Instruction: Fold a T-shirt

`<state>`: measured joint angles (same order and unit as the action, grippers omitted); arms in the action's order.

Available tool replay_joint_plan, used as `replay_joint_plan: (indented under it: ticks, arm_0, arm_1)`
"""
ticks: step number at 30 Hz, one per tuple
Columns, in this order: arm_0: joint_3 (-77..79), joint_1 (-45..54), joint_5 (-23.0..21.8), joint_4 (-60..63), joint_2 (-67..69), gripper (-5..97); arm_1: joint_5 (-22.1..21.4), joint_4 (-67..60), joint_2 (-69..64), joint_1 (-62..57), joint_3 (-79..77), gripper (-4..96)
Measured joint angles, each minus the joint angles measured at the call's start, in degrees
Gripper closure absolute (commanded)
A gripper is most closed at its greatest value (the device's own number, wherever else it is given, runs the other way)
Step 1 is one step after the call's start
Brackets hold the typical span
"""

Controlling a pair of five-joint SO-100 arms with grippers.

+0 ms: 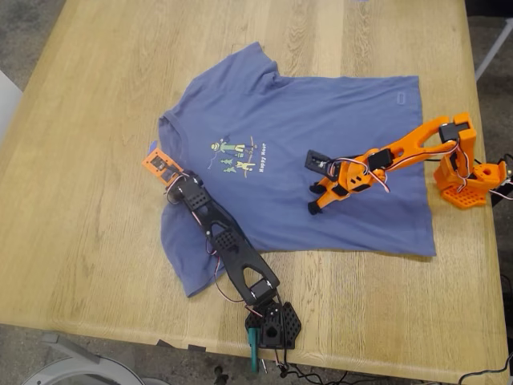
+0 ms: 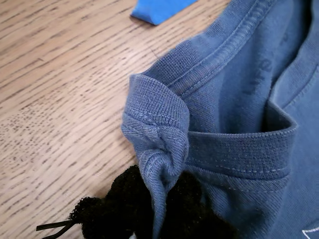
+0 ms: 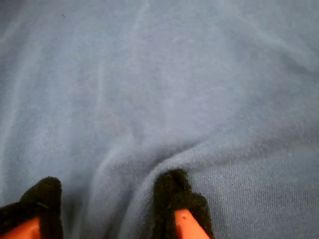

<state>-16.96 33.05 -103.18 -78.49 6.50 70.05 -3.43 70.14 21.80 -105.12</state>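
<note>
Two tools, one T-shirt.

Arm one: black printed links with perforated panels, orange camera mount at the wrist, red and white cables, black base with teal clamp. Arm two: orange links, black servos, looped wires, orange lattice base. Both carry black fuzzy fingertips.

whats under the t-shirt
The wooden table runs bare all around the T-shirt, so the shirt lies flat on it. Anything beneath the cloth is covered and cannot be seen. Both arms reach over it from above.
</note>
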Motion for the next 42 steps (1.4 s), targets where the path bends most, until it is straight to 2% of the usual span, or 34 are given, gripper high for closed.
replay_joint_plan:
  ticks: [5, 14, 16, 20, 22, 37, 42]
  arm_0:
    - [0.0, -1.0, 0.0, -1.5, 0.7, 92]
    - [0.0, -3.5, -0.2, -5.8, 2.5, 92]
    - [0.0, -4.2, -0.2, -6.9, 3.3, 92]
    - [0.0, -6.2, -0.4, -9.3, 4.2, 92]
    - [0.0, -6.9, -0.4, -10.2, 4.3, 92]
    - [0.0, -9.6, -0.4, -16.7, 11.2, 92]
    - [0.0, -11.0, -0.4, -17.0, 14.8, 92]
  arm_1:
    - [-0.5, -1.2, -3.3, 1.3, 3.5, 69.6]
    - [-0.5, -7.4, -4.5, 1.8, 3.8, 68.7]
    - [-0.4, -9.1, -4.5, 1.8, 3.8, 72.0]
    - [0.2, -11.2, -4.5, 1.8, 3.8, 86.3]
    - [0.5, -12.2, -4.5, 1.8, 3.8, 90.4]
    - [3.6, -19.6, -2.5, 2.1, 3.7, 91.2]
    - [5.7, -24.6, -1.8, 1.1, 12.5, 91.3]
